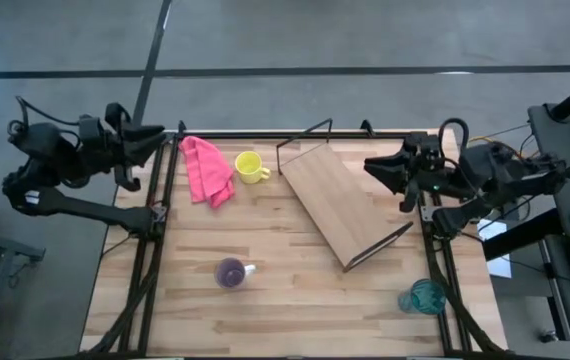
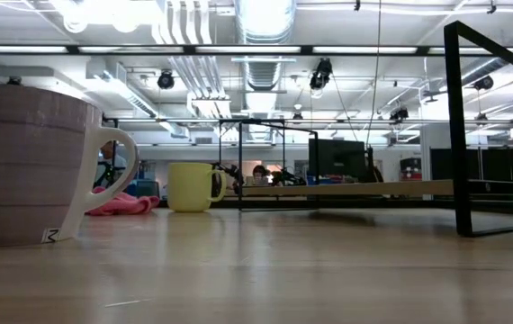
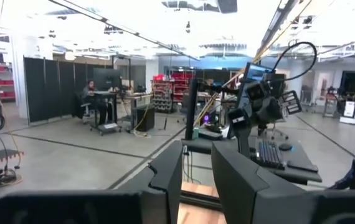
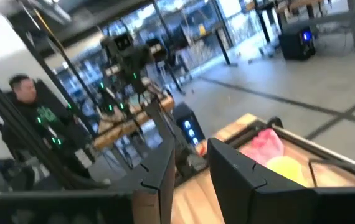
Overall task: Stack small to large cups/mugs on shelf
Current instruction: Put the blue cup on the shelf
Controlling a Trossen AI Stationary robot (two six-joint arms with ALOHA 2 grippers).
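The yellow mug (image 1: pixel 250 166) stands upright near the table's far edge, handle toward the right; it also shows in the low view (image 2: pixel 192 186). The purple mug (image 1: pixel 231 271) stands on its base near the near edge, its pale handle (image 2: pixel 117 162) clear in the low view. A translucent teal cup (image 1: pixel 423 297) stands at the near right corner. The shelf (image 1: pixel 343 200) lies diagonally right of centre, its board raised on black wire ends (image 2: pixel 490 135). My left gripper (image 1: pixel 155 137) hovers open at the far left corner. My right gripper (image 1: pixel 370 166) hovers open beside the shelf's right side.
A pink cloth (image 1: pixel 208 170) lies crumpled left of the yellow mug. Black rails (image 1: pixel 160 210) run along the table's left, right and far edges. Bare wood lies between the purple mug and the shelf. A seated person (image 4: pixel 22 93) shows in the room beyond.
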